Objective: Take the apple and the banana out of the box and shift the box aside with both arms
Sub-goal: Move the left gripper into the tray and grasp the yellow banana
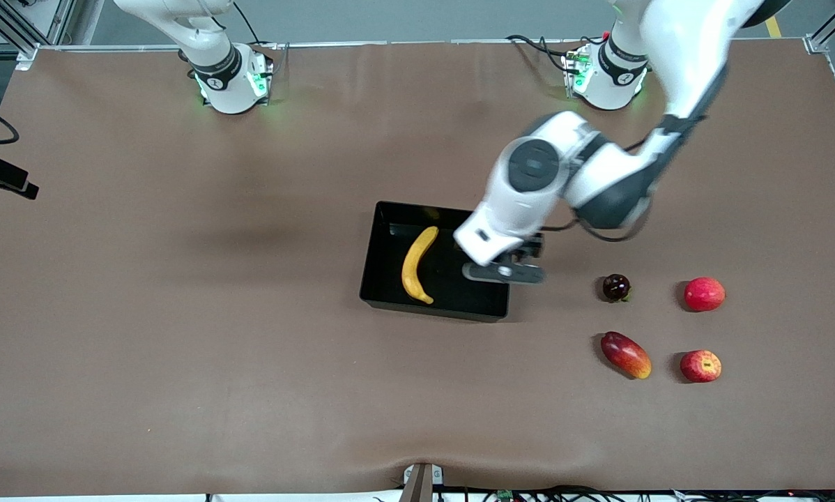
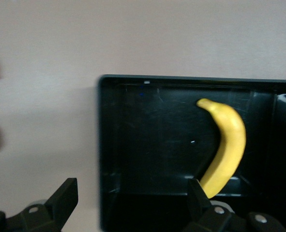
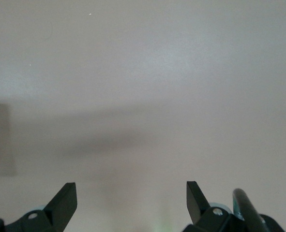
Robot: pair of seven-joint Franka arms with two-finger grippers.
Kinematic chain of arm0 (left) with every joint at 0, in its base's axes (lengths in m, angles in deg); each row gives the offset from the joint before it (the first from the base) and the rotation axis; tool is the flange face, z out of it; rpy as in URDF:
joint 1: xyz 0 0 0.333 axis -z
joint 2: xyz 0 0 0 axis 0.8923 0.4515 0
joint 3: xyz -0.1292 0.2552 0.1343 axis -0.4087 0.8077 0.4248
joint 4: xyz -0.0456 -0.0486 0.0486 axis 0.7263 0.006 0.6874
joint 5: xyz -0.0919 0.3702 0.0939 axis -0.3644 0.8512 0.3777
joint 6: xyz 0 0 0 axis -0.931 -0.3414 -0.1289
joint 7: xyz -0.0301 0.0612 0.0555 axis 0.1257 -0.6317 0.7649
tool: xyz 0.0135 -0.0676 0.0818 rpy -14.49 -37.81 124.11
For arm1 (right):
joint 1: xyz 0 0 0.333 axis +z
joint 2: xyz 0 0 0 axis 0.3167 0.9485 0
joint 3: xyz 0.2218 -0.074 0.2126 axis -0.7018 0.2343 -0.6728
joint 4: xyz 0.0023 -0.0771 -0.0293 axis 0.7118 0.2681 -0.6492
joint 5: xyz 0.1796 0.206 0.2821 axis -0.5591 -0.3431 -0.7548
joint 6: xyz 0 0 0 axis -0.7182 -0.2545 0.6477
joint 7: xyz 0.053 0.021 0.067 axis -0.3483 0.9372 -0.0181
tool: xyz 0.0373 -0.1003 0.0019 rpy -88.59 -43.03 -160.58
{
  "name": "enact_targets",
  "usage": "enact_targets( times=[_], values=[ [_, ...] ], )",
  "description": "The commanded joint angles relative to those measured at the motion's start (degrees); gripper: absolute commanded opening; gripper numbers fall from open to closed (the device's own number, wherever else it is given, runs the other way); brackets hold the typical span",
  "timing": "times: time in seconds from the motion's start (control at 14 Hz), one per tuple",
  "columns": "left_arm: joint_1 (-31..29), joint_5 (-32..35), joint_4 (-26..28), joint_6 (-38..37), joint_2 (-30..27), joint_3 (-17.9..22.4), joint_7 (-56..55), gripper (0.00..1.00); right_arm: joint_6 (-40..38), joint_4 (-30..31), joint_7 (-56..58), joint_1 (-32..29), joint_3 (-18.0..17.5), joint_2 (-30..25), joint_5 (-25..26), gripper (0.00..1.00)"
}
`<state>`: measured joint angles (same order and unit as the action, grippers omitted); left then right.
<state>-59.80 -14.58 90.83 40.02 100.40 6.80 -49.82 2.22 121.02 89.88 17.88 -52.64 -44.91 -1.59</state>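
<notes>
Brown table covering is seen bearing the box (image 1: 382,279) with only the banana (image 1: 417,265) left inside, the apple (image 1: 700,366) already set out, while the left gripper (image 1: 504,272), jaws wide and empty, is held over the box's wall, the right gripper (image 3: 128,203) waiting wide and empty.

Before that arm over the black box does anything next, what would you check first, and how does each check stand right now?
1. Left gripper open, empty, over the box edge: ok.
2. Banana uncovered inside the box: ok.
3. Apple already out on the table, beside the mango-like fruit: ok.
4. Right gripper open above bare table: ok.
5. Left gripper centred over the banana: not ok, one finger is outside the wall.
</notes>
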Motion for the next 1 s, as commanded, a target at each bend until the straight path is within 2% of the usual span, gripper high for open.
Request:
enact_targets(
  times=[0.0, 0.14, 0.43, 0.57, 0.79, 0.93],
  values=[
    [3.04, 3.13, -0.84, 4.96, 4.88, 0.33, -1.59, 1.00, -0.11, -0.91, 0.53, -1.26, -0.86, 0.44, 0.20, 1.00],
    [7.25, 3.04, -0.93, 8.30, 6.82, 1.90, -1.77, 1.00, -0.11, -0.91, 0.53, -1.26, -0.86, 0.44, 0.20, 1.00],
    [15.96, 2.87, -0.93, 15.50, 9.36, 10.59, -2.99, 1.00, -0.11, -0.91, 0.53, -1.17, -0.86, 0.62, 0.29, 1.00],
    [18.69, 2.87, -0.93, 21.21, 11.65, 13.68, -3.96, 1.00, -0.11, -0.91, 0.53, -1.26, -0.86, 0.62, 0.29, 1.00],
    [19.49, 2.95, -0.93, 27.28, 14.47, 14.39, -3.97, 1.00, -0.11, -0.91, 0.53, -1.26, -0.86, 0.62, 0.29, 1.00],
    [20.28, 2.96, -1.02, 28.00, 15.70, 15.18, -4.05, 1.00, -0.11, -0.91, 0.53, -1.17, -0.86, 0.62, 0.20, 1.00]
  ],
)
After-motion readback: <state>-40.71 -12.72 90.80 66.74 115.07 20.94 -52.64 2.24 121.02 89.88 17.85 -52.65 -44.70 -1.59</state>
